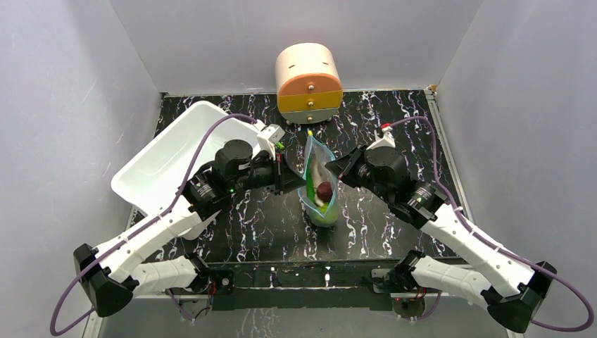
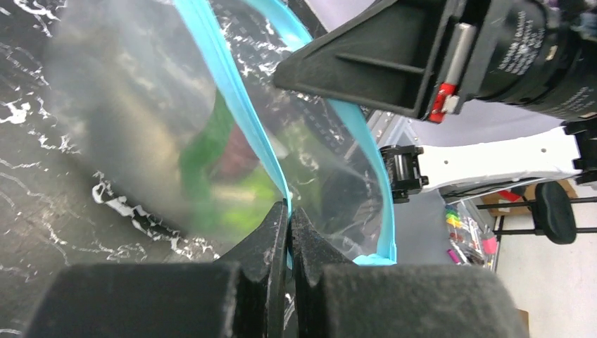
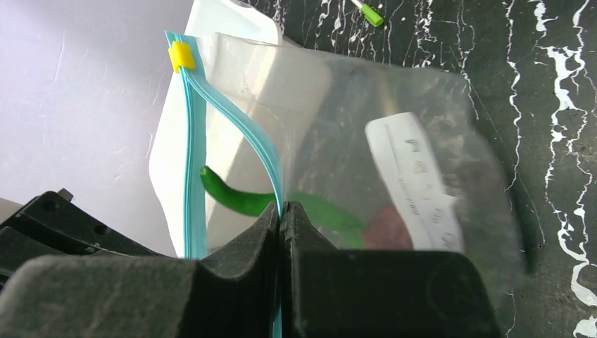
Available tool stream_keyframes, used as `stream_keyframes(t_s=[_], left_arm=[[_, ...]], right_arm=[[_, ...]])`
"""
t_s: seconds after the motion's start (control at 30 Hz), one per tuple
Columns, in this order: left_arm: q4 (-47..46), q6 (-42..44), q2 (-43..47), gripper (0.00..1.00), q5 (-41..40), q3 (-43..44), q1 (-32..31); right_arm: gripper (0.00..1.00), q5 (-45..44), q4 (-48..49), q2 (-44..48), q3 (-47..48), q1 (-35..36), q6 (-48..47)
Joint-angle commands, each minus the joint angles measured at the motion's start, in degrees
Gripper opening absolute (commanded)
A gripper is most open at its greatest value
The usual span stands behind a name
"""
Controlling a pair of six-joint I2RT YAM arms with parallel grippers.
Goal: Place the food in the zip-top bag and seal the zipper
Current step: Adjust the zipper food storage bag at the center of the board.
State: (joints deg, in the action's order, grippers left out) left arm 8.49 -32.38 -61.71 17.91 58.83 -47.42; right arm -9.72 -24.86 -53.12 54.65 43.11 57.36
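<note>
No writing can be read anywhere. The white label [image 3: 415,183] on the zip-top bag [image 3: 338,105] carries faint grey marks, too blurred to make out. The small white print on the black motor housing [image 2: 524,49], seen from the left wrist, is also illegible.

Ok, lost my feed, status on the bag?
Both shut on zipper: left gripper, right gripper, opposite lips. Mouth open, food in zip-top bag. Nothing blocking.

zip-top bag [image 3: 331,113]: clear crinkly plastic, glossy | tub [image 1: 165,165]: smooth white plastic | table [image 1: 380,232]: black marbled, probably glossy
</note>
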Motion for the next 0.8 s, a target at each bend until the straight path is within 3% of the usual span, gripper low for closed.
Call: stream_keyframes(t_s=[0.0, 0.17, 0.5, 0.63, 0.77], left_arm=[[0.69, 1.75, 3.18, 0.0, -0.99, 0.33, -0.26], [-6.57, -0.78, 2.56, 0.0, 2.17, -1.77, -0.3], [-13.59, -2.79, -2.52, 0.0, 5.93, -3.42, -0.28], [-13.37, -2.93, -2.01, 0.0, 5.6, -4.14, -0.3], [-12.81, -1.31, -0.55, 0.0, 3.22, -6.31, -0.3]], right_arm=[[0.0, -2.76, -0.98, 1.31, 0.0, -0.04, 2.12], [0.0, 3.22, 3.94, 2.36, -3.44, 0.11, 3.06], [0.02, 7.03, -0.81, -1.45, 1.65, 0.21, -4.16], [0.08, 5.49, -2.4, -1.81, 2.57, 0.2, -7.65], [0.25, 3.48, -2.97, -0.82, 2.75, 0.21, -10.65]])
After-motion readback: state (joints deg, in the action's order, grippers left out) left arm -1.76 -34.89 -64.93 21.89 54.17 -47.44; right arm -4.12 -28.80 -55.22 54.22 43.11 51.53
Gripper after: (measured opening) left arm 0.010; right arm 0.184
